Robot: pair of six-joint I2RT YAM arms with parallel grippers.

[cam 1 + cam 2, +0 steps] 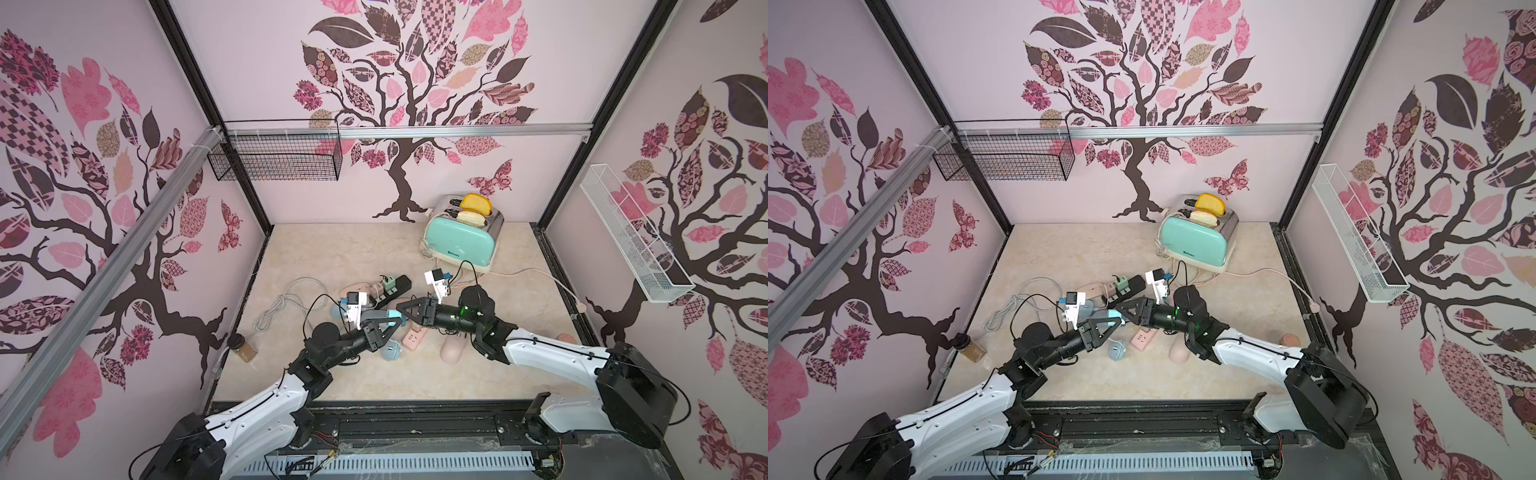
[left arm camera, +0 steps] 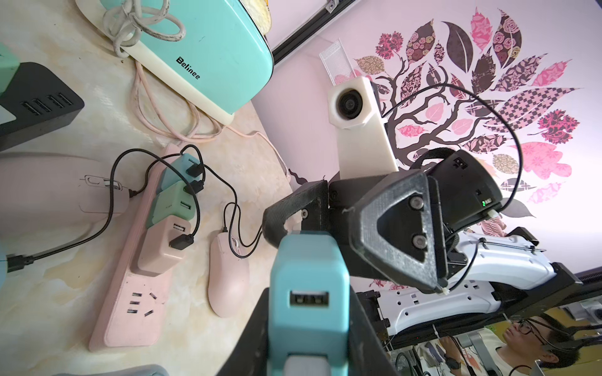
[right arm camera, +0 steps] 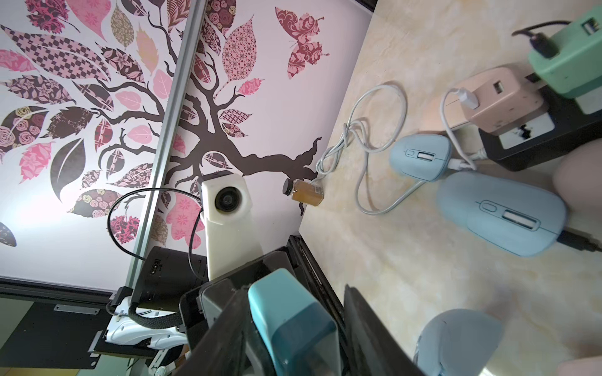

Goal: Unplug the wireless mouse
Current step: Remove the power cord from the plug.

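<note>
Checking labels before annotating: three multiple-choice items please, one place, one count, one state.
1. Where is the toaster? A) back of the table, by the wall B) in the wire basket C) by the arm bases
2. How many charger blocks on the pink power strip? A) one B) three C) five
3. USB port of the teal charger in the left gripper? A) empty B) black cable in it C) white cable in it
1 A: it stands by the back wall. 2 B: blue, green and pink ones, left wrist view. 3 A: the slot is bare.
</note>
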